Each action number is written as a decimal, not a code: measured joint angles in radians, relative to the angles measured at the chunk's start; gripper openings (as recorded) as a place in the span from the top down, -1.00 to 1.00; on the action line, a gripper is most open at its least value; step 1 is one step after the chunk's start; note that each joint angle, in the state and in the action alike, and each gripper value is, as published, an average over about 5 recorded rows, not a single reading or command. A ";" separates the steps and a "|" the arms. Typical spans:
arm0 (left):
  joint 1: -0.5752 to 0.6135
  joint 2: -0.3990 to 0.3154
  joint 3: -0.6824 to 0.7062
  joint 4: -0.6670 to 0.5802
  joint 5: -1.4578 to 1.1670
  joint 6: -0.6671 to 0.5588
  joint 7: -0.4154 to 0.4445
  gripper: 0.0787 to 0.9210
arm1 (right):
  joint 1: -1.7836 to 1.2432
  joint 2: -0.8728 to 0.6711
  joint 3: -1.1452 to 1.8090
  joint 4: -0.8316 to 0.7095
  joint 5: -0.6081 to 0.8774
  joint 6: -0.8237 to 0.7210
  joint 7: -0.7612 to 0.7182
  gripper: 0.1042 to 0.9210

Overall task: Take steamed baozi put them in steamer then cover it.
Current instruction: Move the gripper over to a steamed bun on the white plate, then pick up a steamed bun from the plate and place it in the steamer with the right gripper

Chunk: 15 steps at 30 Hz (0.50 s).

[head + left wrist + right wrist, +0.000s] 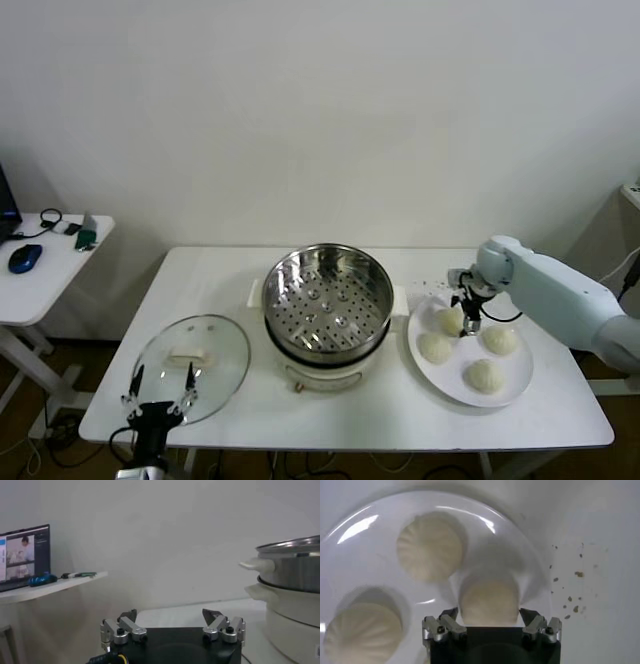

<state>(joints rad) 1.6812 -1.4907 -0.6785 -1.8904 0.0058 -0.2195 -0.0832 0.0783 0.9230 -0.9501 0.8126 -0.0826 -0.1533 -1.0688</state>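
Four off-white steamed baozi lie on a white plate at the table's right. My right gripper is down over the plate's far-left baozi, open, its fingers on either side of that bun. Three other buns lie farther along the plate. The shiny steamer stands at the table's middle with a bare perforated floor. The glass cover lies flat at the front left. My left gripper hovers open at the cover's near edge, holding nothing.
A small side table at the far left carries a blue mouse and a laptop. Crumbs dot the table beside the plate. The steamer's wall rises well to the right of my left gripper.
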 measured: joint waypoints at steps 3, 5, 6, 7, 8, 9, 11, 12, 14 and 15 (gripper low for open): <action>0.000 0.000 0.001 0.002 0.000 0.000 -0.004 -0.77 | 0.004 0.005 -0.001 -0.009 -0.003 0.003 -0.004 -0.60; 0.001 0.000 0.001 0.003 0.000 0.000 -0.007 -0.77 | 0.007 0.007 -0.003 -0.011 -0.003 0.005 -0.006 -0.55; 0.001 0.000 0.001 0.003 0.000 0.000 -0.008 -0.77 | 0.009 0.008 -0.005 -0.012 -0.004 0.007 -0.007 -0.54; 0.001 0.000 0.001 0.004 0.000 0.000 -0.009 -0.77 | 0.011 0.008 -0.006 -0.012 -0.004 0.008 -0.008 -0.53; 0.002 0.000 0.001 0.004 0.000 0.000 -0.010 -0.77 | 0.013 0.009 -0.007 -0.012 -0.004 0.009 -0.009 -0.51; 0.002 0.000 0.000 0.004 0.000 0.000 -0.010 -0.77 | 0.015 0.009 -0.008 -0.013 -0.003 0.011 -0.010 -0.51; 0.003 0.000 0.000 0.004 0.000 0.000 -0.012 -0.77 | 0.021 0.009 -0.012 -0.012 -0.001 0.013 -0.011 -0.50; 0.004 0.000 0.000 0.004 0.000 0.000 -0.013 -0.77 | 0.025 0.008 -0.014 -0.011 0.001 0.014 -0.011 -0.50; 0.005 0.000 0.000 0.004 0.000 0.000 -0.015 -0.77 | 0.034 0.006 -0.021 -0.006 0.008 0.016 -0.013 -0.49; 0.005 0.000 -0.001 0.003 0.000 0.000 -0.016 -0.77 | 0.041 0.004 -0.027 -0.002 0.012 0.018 -0.014 -0.49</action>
<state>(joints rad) 1.6863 -1.4907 -0.6791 -1.8871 0.0059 -0.2194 -0.0988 0.1196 0.9273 -0.9768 0.8102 -0.0705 -0.1354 -1.0824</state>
